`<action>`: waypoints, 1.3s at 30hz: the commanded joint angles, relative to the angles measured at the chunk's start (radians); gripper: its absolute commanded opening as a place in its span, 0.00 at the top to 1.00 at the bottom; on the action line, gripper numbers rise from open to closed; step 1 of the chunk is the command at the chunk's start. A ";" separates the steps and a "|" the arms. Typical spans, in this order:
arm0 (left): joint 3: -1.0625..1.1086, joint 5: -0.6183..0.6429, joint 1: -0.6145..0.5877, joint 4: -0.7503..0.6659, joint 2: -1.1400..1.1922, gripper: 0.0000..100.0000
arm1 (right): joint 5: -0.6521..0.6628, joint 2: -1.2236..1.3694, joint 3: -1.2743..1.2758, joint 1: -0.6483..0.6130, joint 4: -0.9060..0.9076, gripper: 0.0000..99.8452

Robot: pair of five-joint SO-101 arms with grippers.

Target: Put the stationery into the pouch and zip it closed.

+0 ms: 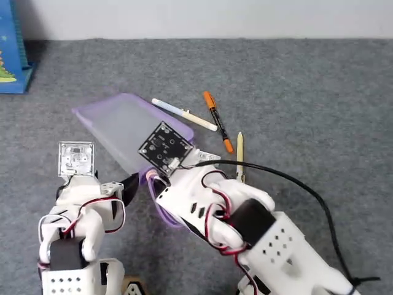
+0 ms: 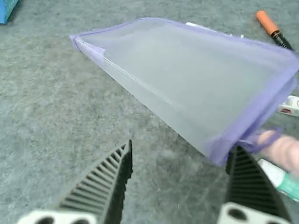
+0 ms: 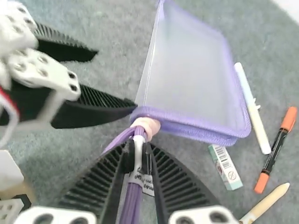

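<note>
two small white robot arms sit side by side at the near edge of a grey carpeted table (image 1: 307, 92). between and just ahead of them is the pouch (image 1: 123, 123), a flat, see-through case with a purple border. it is angled away toward the far left, and its near end seems tilted up off the carpet. the right gripper (image 3: 138, 145) has its ribbed black jaws pressed together on a purple strap (image 3: 133, 196) that runs from the pouch's near corner, where a small pink bead (image 3: 145, 127) sits on the strap. the left gripper (image 2: 182, 147) hangs low just beside that same corner, its two black jaws spread wide and holding nothing; one jaw tip is close to the pouch's purple edge, and i cannot tell whether it touches. the stationery lies outside the pouch, on the carpet to its right. a white pen (image 1: 184, 115) is just beside the pouch's long far edge. an orange marker (image 1: 218, 121) with a black body lies a little farther right. a pale cream stick (image 1: 240, 157) lies near the marker's lower end, close to the right arm. a small white and green eraser (image 3: 225, 167) rests just beside the pouch's near right corner. a blue box (image 1: 12, 55) stands at the far left edge of the table, well apart from everything else.
</note>
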 commanded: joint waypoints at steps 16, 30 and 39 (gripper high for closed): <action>0.041 -0.060 0.110 -0.029 -0.014 0.69 | 0.006 -0.116 -0.002 0.005 -0.013 0.99; 0.039 -0.103 0.032 -0.015 -0.014 0.69 | 0.006 -0.114 0.104 0.012 -0.019 0.99; 0.041 -0.054 -0.089 -0.077 -0.014 0.69 | 0.006 0.021 0.209 0.012 -0.024 0.97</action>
